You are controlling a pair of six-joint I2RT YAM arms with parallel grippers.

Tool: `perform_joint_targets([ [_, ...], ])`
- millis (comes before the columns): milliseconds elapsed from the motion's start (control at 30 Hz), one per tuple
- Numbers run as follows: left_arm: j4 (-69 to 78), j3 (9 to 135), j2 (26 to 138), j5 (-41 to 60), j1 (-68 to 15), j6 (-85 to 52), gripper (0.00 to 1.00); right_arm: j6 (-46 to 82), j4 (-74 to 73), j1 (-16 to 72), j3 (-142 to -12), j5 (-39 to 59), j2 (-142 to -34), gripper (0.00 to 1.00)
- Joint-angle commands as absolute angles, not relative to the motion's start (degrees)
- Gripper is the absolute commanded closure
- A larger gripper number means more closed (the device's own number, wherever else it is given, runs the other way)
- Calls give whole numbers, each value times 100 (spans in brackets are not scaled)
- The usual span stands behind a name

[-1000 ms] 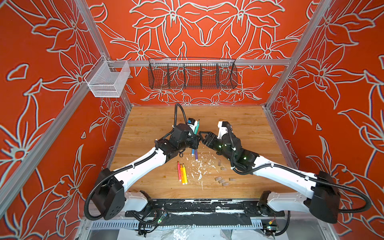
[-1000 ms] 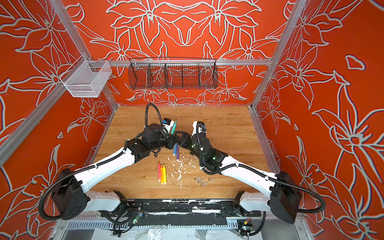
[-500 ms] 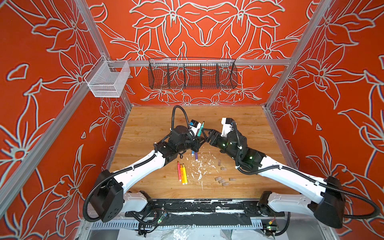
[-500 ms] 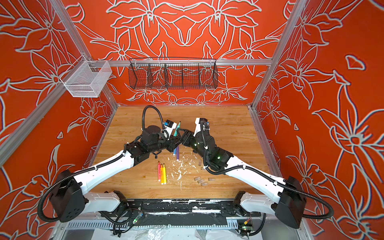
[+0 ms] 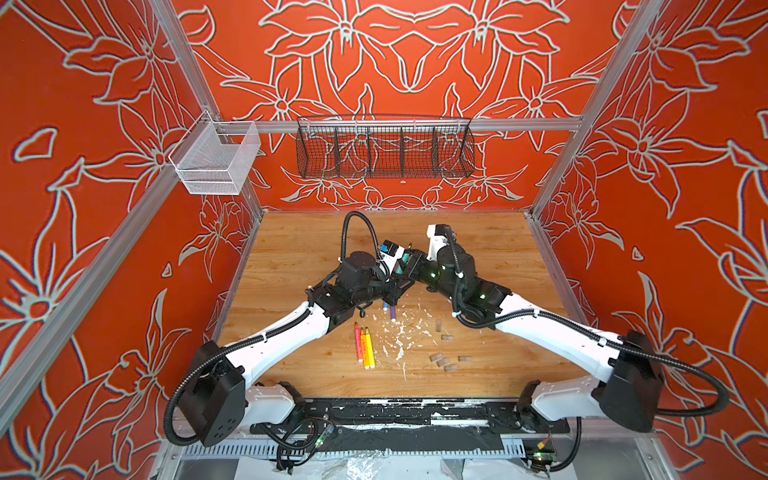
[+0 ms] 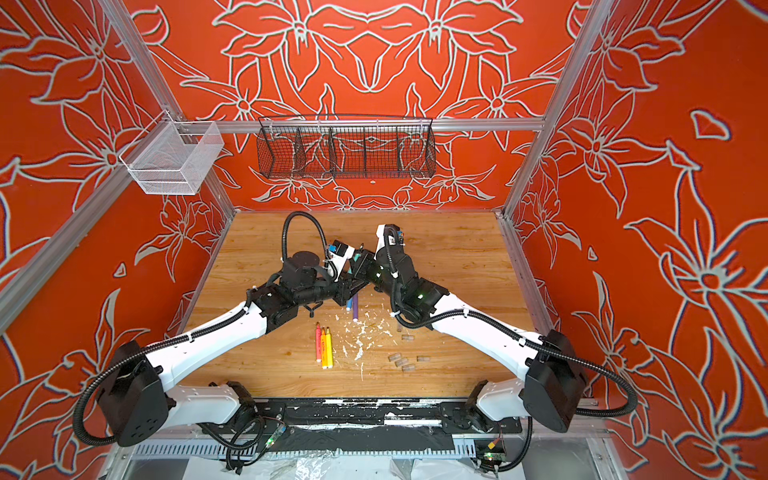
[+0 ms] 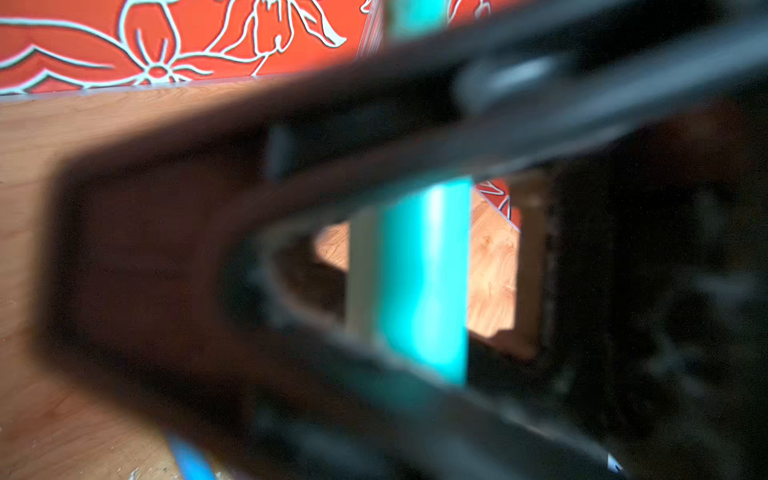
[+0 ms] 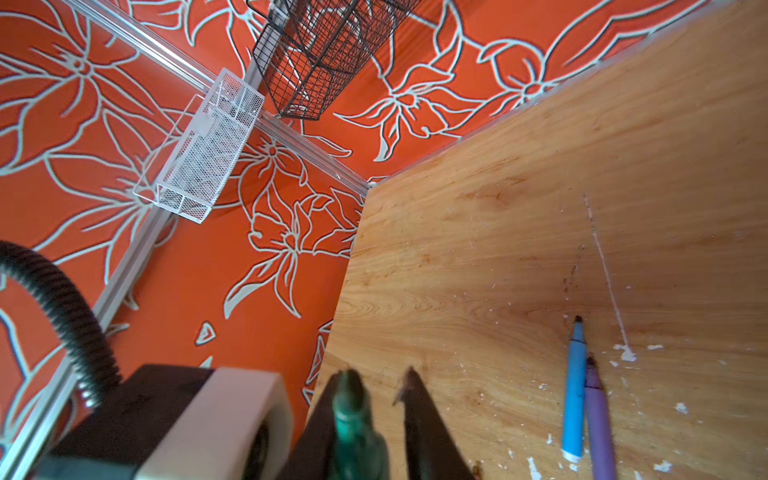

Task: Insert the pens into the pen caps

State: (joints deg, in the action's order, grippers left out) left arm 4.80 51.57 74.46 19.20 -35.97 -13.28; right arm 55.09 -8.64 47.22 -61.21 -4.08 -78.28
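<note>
- Over the last second the right pincer (image 8: 378, 374) has swung in to meet the left pincer (image 5: 394, 286) above the middle of the wooden table (image 5: 291, 249). Its fingers have drawn much closer together.
- The left pincer is clenched on the slim green marker pen (image 7: 424, 270), held up off the table, and its grip has not altered.
- In the right wrist view the green marker pen's pointed end lies against one finger, with a sliver of gap to the other finger (image 8: 419, 424) — I cannot tell whether the right pincer truly grasps it yet.
- All six stubby translucent greyish pen caps (image 5: 442, 362) lie loose on the table, apart from both pincers. No pen is capped, so this looks like a handover or regrip — not an insertion.
- The blue marker pen (image 8: 575, 395) and the purple marker pen (image 8: 598, 424) lie side by side on the table near the pincers.
- The pink, orange and yellow marker pens (image 5: 363, 347) lie together nearer the front, beside white flecks of debris (image 5: 401, 332).
</note>
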Motion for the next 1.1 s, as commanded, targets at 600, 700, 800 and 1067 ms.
perform_joint_targets([
  [600, 815, 4890, 7058, 1642, -3568, -1374, 70, 5570, -1028, 4993, -5674, -106, -7632, 100],
  [700, 826, 4891, 7081, 1661, -3568, -1383, 93, 5598, -1070, 5016, -5558, -99, -7523, 100],
  [800, 821, 4906, 7095, 1628, -3560, -1407, 100, 5590, -1050, 5027, -5534, -59, -7490, 100],
  [1067, 701, 4907, 7142, 670, -3534, -1874, 100, 5180, -75, 5021, -5603, -541, -6937, 52],
])
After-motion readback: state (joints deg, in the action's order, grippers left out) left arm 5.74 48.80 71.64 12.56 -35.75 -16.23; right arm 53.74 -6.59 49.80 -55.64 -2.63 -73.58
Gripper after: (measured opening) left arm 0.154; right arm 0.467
